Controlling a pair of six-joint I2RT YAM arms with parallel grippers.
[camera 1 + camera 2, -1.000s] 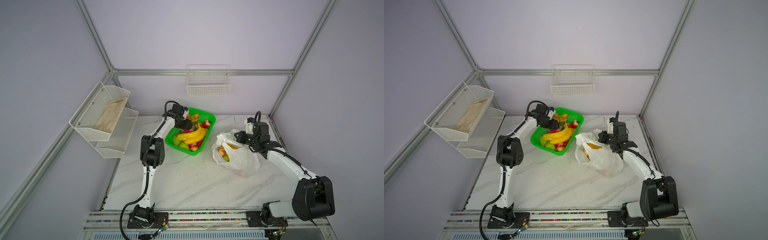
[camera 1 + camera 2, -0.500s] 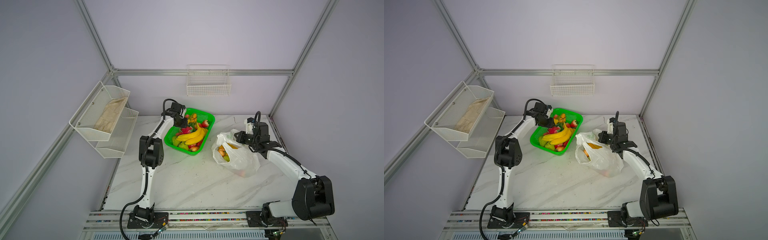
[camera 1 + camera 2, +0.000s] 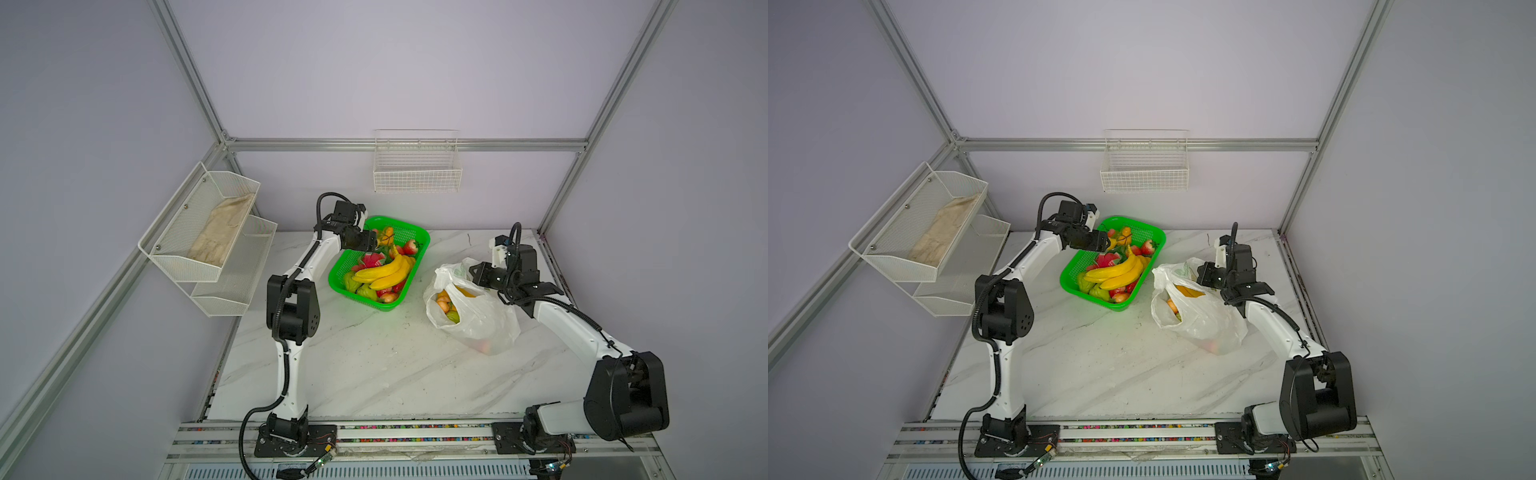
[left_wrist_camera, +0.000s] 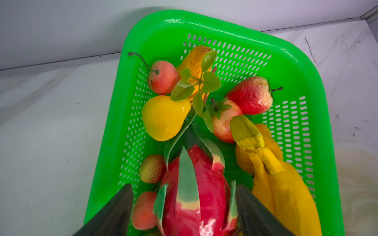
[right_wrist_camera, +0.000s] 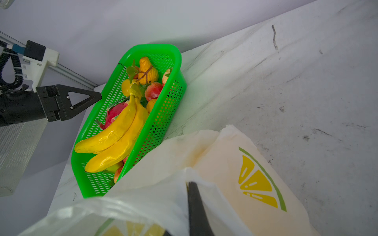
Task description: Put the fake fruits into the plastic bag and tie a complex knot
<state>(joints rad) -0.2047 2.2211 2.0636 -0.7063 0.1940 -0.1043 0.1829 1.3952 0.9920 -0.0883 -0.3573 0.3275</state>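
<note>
- The plastic bag (image 3: 478,322) lies on the right half of the table (image 3: 374,365), its mouth gaping toward the green basket (image 3: 420,235), with a few fake fruits (image 3: 446,305) inside.
- The right gripper (image 5: 192,185) is pinched tight on the bag's rim.
- The left gripper (image 4: 183,186) is above the basket, fingers spread over the dragon fruit (image 4: 196,200).
- Open marble lies in front of both.

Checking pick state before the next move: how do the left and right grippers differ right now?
The left gripper is open; the right gripper is shut. The left holds nothing and is poised over the dragon fruit in the basket; the right pinches the rim of the bag. Both are black.
</note>
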